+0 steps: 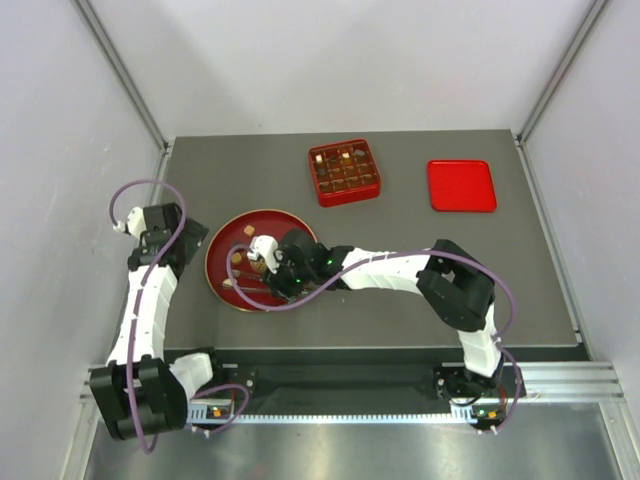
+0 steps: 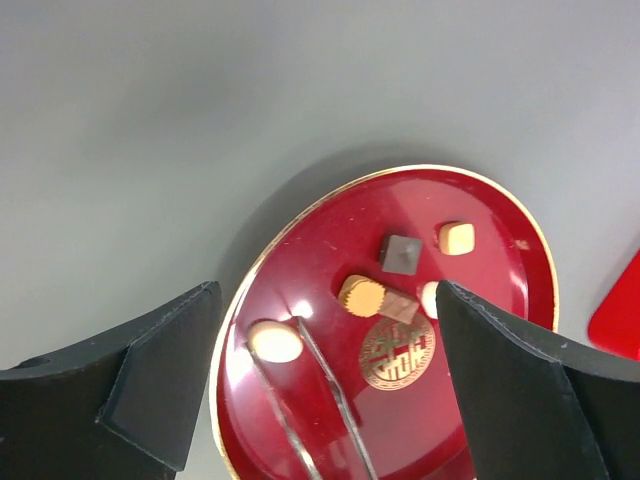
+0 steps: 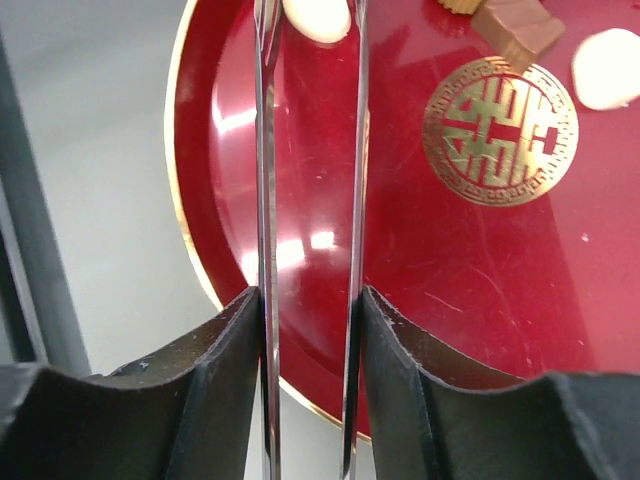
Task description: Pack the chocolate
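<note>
Several pieces of chocolate lie on a round red plate (image 2: 240, 310): a cream-white oval (image 2: 275, 341), a tan scalloped piece (image 2: 362, 295), a brown block (image 2: 398, 306), a dark block (image 2: 401, 253) and a tan square (image 2: 457, 237). My right gripper (image 3: 310, 300) is shut on metal tongs (image 3: 265, 150). The tong tips stand either side of the white oval (image 3: 318, 18); I cannot tell whether they touch it. My left gripper (image 2: 325, 330) hangs open just left of the plate, holding nothing. A red compartment box (image 1: 318, 190) at the back holds several pieces.
A flat red lid (image 1: 461, 185) lies at the back right of the dark table. The right arm (image 1: 400, 270) reaches across the middle from the right. The plate (image 1: 213, 262) sits at the left, near the left arm's wrist (image 1: 160, 232).
</note>
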`<state>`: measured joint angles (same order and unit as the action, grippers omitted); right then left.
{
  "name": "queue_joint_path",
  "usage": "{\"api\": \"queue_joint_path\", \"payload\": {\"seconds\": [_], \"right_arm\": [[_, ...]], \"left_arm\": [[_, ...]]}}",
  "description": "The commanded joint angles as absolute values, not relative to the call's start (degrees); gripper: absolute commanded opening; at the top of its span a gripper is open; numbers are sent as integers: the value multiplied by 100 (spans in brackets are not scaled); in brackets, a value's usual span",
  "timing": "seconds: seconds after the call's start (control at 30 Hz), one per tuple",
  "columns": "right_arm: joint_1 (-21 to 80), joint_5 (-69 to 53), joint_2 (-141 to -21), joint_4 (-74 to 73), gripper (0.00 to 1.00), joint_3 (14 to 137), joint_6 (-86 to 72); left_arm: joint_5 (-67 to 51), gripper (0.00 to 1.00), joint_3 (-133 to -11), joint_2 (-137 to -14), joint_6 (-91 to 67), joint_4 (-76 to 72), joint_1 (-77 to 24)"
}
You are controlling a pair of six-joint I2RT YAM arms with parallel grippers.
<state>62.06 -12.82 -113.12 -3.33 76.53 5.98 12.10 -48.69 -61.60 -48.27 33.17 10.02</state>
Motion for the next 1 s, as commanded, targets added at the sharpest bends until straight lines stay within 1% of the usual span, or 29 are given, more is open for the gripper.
{"api": "queue_joint_path", "payload": {"seconds": [0.0, 0.23, 0.6, 0.8, 0.97], "right_arm": [[6302, -977, -11162, -342, 41, 7735, 747], [6153, -607, -10715, -404, 36, 7348, 528], [5880, -712, -10090, -597, 32, 7101, -165], [5520, -879, -9765, -782, 31, 7172, -343], [5037, -932, -9677, -1028, 31, 7373, -387]], "left_arm": [[1362, 93, -4729, -5950, -4571, 2979, 1037], [1011, 90, -4544, -5898, -4167, 2839, 1028], [-333, 89, -4395, -6003, -3394, 2716, 967], [-518, 89, -4456, -6152, -3270, 2909, 844], [-448, 89, -4439, -5907, -3217, 3014, 712]]}}
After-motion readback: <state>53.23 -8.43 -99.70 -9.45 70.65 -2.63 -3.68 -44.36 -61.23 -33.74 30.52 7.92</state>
